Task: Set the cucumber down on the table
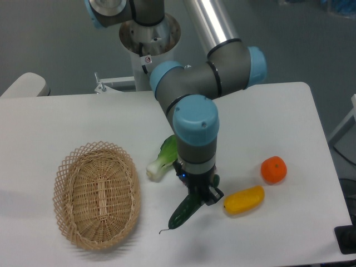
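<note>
The dark green cucumber (182, 213) hangs tilted above the white table (67, 122), its thin stem tail pointing down left toward the basket. My gripper (199, 198) points straight down over the cucumber's upper right end, with the fingers on either side of it. The fingers look closed around that end, but the wrist hides the contact. The cucumber does not rest on the table but hangs well above it.
An oval wicker basket (95, 194) stands at the left. A bok choy (162, 158) lies just left of the arm. A yellow pepper (244, 200) and an orange fruit (273, 169) lie to the right of the gripper.
</note>
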Controlling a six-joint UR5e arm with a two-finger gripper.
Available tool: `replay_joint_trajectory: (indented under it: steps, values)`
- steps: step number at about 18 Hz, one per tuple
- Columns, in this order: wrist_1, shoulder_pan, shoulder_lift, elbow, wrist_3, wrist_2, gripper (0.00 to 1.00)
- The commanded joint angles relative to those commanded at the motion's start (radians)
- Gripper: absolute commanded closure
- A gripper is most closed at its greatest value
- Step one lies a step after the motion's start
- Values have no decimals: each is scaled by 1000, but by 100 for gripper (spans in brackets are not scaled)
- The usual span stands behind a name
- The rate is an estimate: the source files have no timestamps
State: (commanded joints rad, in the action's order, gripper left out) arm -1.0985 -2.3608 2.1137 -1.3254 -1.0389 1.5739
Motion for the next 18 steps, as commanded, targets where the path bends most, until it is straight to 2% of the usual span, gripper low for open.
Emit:
replay_joint_trajectory:
  steps: [7,10,13,18]
  values:
    - [133,0,138,23,131,-5,66]
    - [140,0,150,3,167,-20,66]
    - [141,0,160,-44,172,-34,66]
    - [141,3,163,-64,172,-46,66]
